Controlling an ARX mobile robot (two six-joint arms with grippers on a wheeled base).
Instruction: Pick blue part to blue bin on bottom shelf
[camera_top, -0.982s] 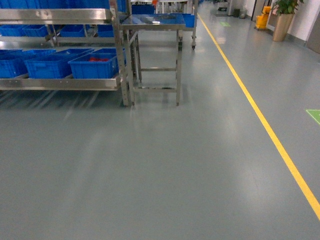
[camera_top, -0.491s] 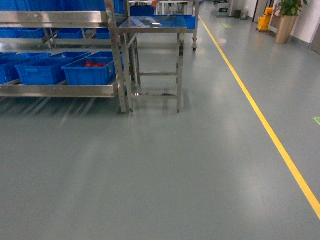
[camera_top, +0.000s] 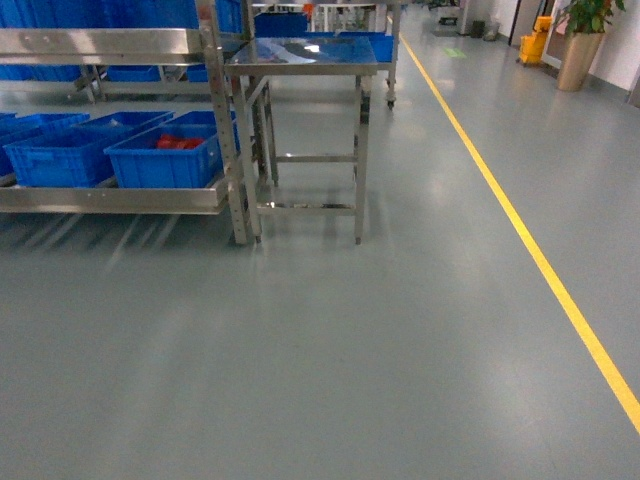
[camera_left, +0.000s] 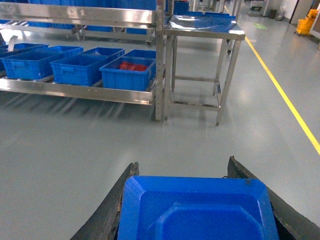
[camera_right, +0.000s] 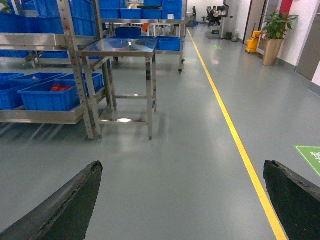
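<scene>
The left pincer has its two dark fingers hugging the sides of the blue part, so it's clamped on it. In the left wrist view the part fills the bottom of the shot: a flat blue face with a raised inner panel and clipped far corners, wide side running across the view from finger to finger. I can't tell its full length, as the near end is cut off.

The right pincer is spread wide with only grey floor between its black fingers, holding nothing.

Neither pincer shows in the head view, so the part is only visible from the left wrist.

Further out, the bottom shelf of the steel rack carries a row of blue totes along its front lip. The tote at the right end, next to the rack's upright post, has red packets in it; all three views catch that. The blue bin just left of it looks empty from the left wrist view, though I can't see its floor fully.

Beside the rack's right end stands the steel worktop, with a shiny top. A yellow line runs down the floor on the right. The right wrist view shows a potted plant and a green floor marking.
</scene>
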